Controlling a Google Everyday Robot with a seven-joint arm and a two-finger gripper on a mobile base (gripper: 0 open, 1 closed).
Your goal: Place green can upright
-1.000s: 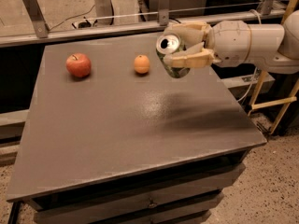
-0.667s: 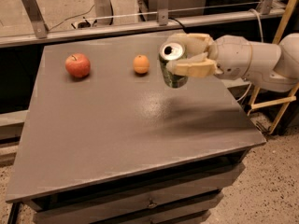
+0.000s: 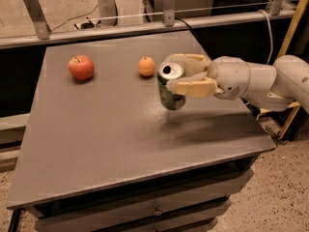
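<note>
Since the green can [image 3: 170,99] is pinched between the two fingers [image 3: 193,87] of the gripper [image 3: 170,79], what you need to watch is its long axis against the worktop [image 3: 120,144] below. The can sits right at the fingertips, one finger across its far side and one across its near side. Its silver top is up and leans a little toward the camera, so the axis is close to vertical but not quite. Its base looks clear of the surface, with a shadow lying under and behind the fingers. I'd judge you want a slight levelling, then a straight drop before you let go. The orange [image 3: 147,66] lies just beyond the fingertips and the apple [image 3: 81,67] well beyond them, both out of the way.
</note>
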